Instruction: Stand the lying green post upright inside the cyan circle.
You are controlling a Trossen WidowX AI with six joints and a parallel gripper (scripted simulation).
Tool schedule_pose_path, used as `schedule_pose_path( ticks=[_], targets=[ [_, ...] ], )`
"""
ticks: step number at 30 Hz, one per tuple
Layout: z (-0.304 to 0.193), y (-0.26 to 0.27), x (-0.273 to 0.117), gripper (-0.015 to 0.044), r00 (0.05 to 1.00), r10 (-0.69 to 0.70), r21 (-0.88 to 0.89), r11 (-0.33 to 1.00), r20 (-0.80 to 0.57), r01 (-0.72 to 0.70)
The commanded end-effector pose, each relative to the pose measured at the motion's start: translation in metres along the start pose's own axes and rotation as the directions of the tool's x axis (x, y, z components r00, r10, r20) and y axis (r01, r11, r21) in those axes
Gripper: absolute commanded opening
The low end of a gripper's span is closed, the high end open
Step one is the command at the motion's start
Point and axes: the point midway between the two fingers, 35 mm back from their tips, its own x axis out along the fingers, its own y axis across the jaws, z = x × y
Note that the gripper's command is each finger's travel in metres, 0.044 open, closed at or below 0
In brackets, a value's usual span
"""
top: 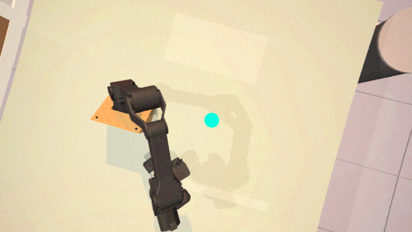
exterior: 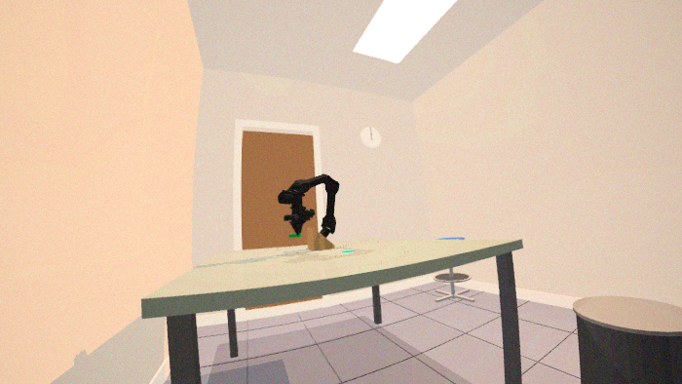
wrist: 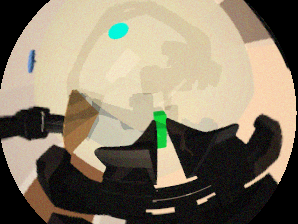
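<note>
The green post (exterior: 292, 236) (wrist: 161, 137) is held level, lying sideways, above the table. My gripper (exterior: 296, 234) (wrist: 160, 121) is shut on it, and the post sticks out on both sides of the fingertips in the wrist view. In the top view the arm hides the post and the fingertips. The cyan circle (top: 211, 120) (exterior: 348, 251) (wrist: 118, 31) is a flat disc on the table, away from the post and with nothing standing on it. In the top view it lies up and to the right of the arm's forearm.
A wooden wedge-shaped block (top: 113, 121) (exterior: 317, 240) (wrist: 77, 122) stands on the table (top: 294, 88) (exterior: 244, 283) under the arm's base. A flat blue thing (exterior: 450, 238) (wrist: 31, 61) is far off by the table's edge. A round dark drum (top: 397, 44) (exterior: 633, 314) stands beside the table.
</note>
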Motion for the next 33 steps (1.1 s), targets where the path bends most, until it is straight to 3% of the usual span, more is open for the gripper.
schedule_pose_path(
  ticks=[1,8,33],
  targets=[
    [0.0,0.001,-0.015,0.0023,1.0,0.0,-0.009,1.0,-0.007,0.0],
    [0.002,0.003,-0.026,0.0023,1.0,0.0,0.003,1.0,-0.007,0.0],
    [0.079,0.006,-0.039,0.0023,1.0,-0.011,0.411,0.912,-0.018,0.018]
  ],
)
